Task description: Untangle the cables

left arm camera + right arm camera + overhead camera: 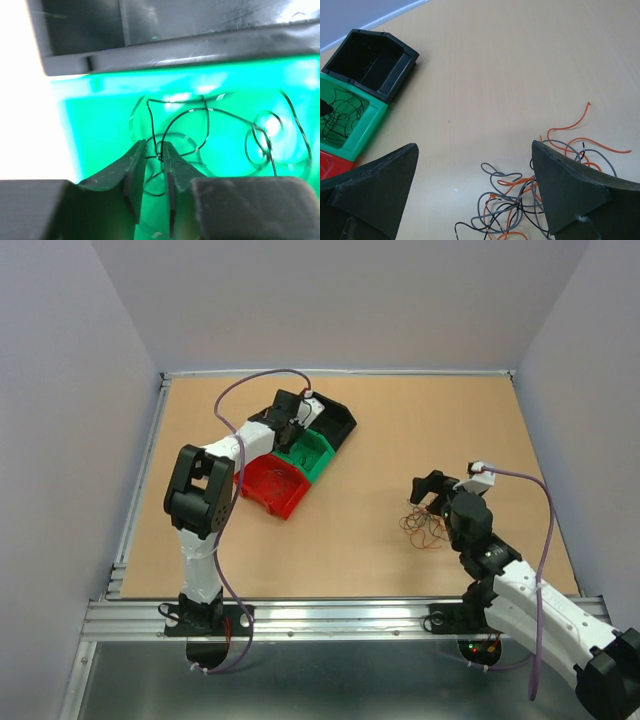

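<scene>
The main clump of cables (517,200) lies on the desk (400,420), with orange, grey and black strands mixed together. We see the right gripper (475,146) over it, its fingers wide apart and the clump lying between them, nearer one finger. The left gripper (154,145) reaches into the green bin (85,115), which holds loose black wires (206,120). Its fingers are nearly together with a narrow gap showing, and one wire crosses that gap. The green bin sits between a black bin (338,420) and a red bin (275,485).
</scene>
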Robot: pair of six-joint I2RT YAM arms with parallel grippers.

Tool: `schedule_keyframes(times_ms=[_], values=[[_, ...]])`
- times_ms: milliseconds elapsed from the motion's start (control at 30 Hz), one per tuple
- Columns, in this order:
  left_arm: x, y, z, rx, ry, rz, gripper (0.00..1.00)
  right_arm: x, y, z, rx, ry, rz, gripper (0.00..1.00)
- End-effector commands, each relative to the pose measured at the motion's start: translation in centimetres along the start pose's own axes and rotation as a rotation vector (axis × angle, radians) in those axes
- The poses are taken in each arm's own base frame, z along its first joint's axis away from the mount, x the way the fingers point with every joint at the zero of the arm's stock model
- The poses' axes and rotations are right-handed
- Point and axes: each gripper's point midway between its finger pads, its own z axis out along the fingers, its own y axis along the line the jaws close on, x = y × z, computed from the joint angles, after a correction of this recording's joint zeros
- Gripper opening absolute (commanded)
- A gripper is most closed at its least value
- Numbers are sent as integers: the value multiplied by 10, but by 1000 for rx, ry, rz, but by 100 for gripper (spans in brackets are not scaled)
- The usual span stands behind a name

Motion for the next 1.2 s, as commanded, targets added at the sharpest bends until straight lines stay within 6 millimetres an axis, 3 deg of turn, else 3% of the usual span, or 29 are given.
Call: schedule_keyframes(times_ms=[0, 500, 667, 800, 1033, 1067, 1100, 1133, 1167], values=[[-31, 17, -44, -32, -112, -28, 36, -38, 19, -3, -52, -96, 52, 100], [-28, 1, -74, -25, -92, 11, 51, -36, 25, -1, -77, -78, 49, 100], [-35, 6, -80, -48, -127, -4, 51, -36, 25, -2, -80, -81, 47, 100], [-52, 2, -101, -17, -233, -6, 53, -36, 25, -3, -84, -81, 46, 100], [-77, 8, -149, -28, -445, -19, 73, -35, 26, -3, -90, -78, 38, 100], [-77, 6, -160, -23, -477, -13, 90, -35, 26, -3, -93, -76, 36, 100], [-83, 4, -167, -11, -522, -9, 99, -34, 25, -5, -91, -65, 36, 100], [-91, 4, -185, 0, -590, -6, 99, -32, 25, -7, -88, -42, 35, 100], [-90, 0, -189, 6, -625, -3, 99, -26, 21, -11, -67, 9, 17, 100]])
